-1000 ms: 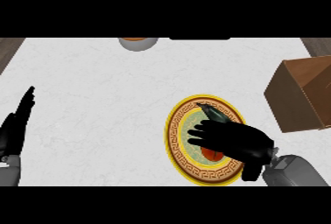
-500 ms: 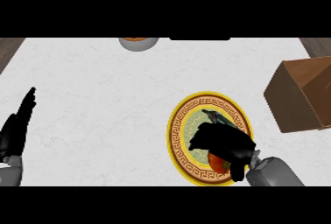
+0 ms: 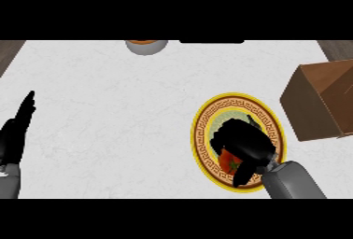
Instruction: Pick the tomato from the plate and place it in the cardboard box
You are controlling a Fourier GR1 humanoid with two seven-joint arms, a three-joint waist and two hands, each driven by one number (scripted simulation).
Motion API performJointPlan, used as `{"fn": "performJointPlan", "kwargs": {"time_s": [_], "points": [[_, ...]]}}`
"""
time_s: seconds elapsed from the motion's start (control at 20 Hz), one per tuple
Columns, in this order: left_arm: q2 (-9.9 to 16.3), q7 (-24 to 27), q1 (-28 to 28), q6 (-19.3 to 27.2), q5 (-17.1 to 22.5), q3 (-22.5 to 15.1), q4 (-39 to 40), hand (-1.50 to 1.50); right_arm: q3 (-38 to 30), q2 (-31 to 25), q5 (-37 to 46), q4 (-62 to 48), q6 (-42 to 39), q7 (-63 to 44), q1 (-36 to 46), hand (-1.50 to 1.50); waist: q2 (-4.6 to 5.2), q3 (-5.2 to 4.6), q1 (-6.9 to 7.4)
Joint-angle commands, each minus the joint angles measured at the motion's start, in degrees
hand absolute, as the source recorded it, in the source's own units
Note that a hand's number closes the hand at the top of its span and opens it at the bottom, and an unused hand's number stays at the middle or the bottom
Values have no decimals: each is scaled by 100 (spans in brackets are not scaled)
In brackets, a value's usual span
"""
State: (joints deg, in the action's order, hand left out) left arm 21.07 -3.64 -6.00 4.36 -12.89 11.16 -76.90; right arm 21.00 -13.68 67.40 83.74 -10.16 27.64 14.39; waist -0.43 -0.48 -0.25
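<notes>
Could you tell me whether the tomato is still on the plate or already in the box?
On the plate: the tomato shows red under the right hand, whose fingers curl round it.

plate [image 3: 207, 122] right of counter [image 3: 117, 107] centre, tomato [image 3: 229, 159] on it; cardboard box [image 3: 321, 100] sat right of plate; bowl [image 3: 146, 45] at far edge

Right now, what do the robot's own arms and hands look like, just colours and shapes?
Both hands are black with slim fingers and a thumb. The right hand joins a smooth, rounded grey forearm that comes in from the lower edge. The left hand shows at the left edge, and only a small grey piece of its forearm is visible below it. No cables, markings or sleeves show on either arm.
</notes>
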Motion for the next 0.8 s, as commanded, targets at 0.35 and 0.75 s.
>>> {"fn": "performJointPlan", "kwargs": {"time_s": [0.35,0.75], "points": [[80,-15,527,194,103,404,-20,0,-4188,-1469,-959,-462,696,-2168,-1522,150,-61,52,-851],[-71,-131,444,131,-76,54,-321,0,-6225,-2316,-2432,664,756,-1371,-2368,150,-14,43,-253]]}}
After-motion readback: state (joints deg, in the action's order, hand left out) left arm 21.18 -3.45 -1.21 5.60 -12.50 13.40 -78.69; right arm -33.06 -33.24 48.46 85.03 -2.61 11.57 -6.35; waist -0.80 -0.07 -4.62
